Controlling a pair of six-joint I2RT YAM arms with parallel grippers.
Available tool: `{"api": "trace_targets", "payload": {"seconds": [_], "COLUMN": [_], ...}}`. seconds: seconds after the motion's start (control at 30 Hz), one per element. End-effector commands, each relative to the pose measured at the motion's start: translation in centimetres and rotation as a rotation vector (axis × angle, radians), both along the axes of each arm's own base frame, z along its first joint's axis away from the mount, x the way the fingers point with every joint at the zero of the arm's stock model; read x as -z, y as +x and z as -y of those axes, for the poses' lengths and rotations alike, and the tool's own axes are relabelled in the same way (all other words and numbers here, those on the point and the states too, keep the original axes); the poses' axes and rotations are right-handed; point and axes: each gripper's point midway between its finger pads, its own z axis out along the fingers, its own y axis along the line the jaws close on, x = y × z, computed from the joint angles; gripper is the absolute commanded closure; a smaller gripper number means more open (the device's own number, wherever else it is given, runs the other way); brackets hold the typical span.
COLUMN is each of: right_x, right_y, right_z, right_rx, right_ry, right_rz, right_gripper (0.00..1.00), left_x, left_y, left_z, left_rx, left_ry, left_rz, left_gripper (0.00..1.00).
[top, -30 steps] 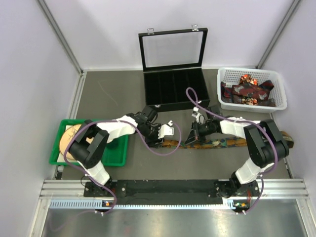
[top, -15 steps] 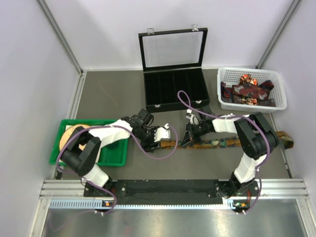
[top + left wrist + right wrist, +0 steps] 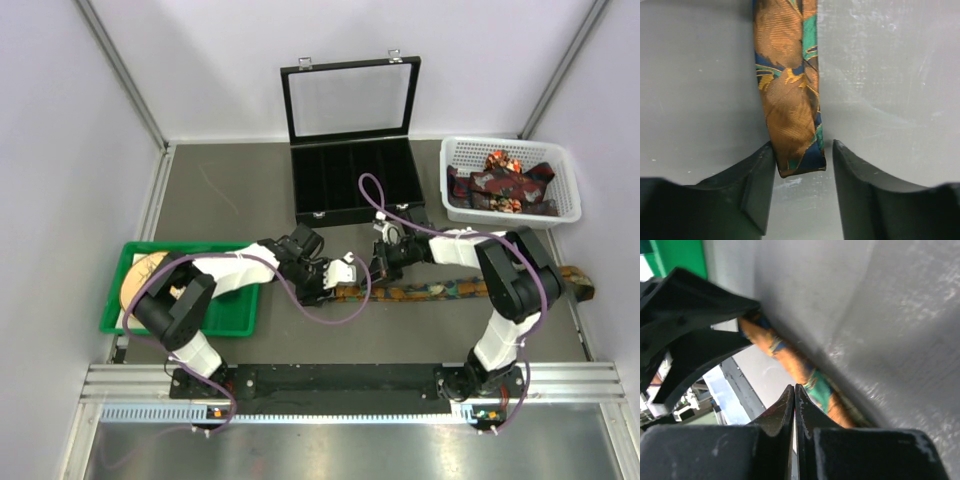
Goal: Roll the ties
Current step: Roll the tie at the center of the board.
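One of the ties [image 3: 460, 290], brown and orange with green and blue, lies stretched across the mat from centre to right. In the left wrist view its narrow end [image 3: 790, 115] points at the camera, with the tip sitting between the jaws of my left gripper [image 3: 803, 146]. That gripper is open; its left finger [image 3: 757, 170] touches the tie's edge and a gap shows on the other side. My right gripper [image 3: 794, 388] is shut on nothing and hovers just beside the tie [image 3: 805, 372]. From above, the left gripper [image 3: 342, 272] and right gripper [image 3: 380, 268] stand close together at the tie's left end.
A black case [image 3: 352, 182] with its lid raised stands at the back centre. A white basket [image 3: 512, 150] at the back right holds more ties [image 3: 500, 185]. A green tray [image 3: 235, 310] lies at the left under the left arm. Purple cables loop over both arms.
The right gripper has shifted a little left and toward the case, staying shut. The left arm has kept its gripper at the tie's narrow end.
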Motion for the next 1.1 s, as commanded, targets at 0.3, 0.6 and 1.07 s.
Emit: {"api": "trace_targets", "payload": {"seconds": [0.3, 0.6, 1.07], "right_x": [2.9, 3.3, 1.7], "right_y": [-0.7, -0.3, -0.2], "right_z": [-0.7, -0.6, -0.8], "right_rx": [-0.059, -0.056, -0.069], "right_ry": [-0.068, -0.089, -0.069], "right_rz": [-0.021, -0.017, -0.009], "right_gripper": [1.00, 1.00, 1.00], "left_x": [-1.4, -5.1, -5.7], "left_y": [-0.5, -0.2, 0.0], "left_z": [-0.7, 3.2, 10.4], "left_rx": [0.037, 0.062, 0.088], "left_ry": [0.013, -0.082, -0.184], "left_rz": [0.032, 0.035, 0.024], "left_gripper": [0.60, 0.60, 0.60]}}
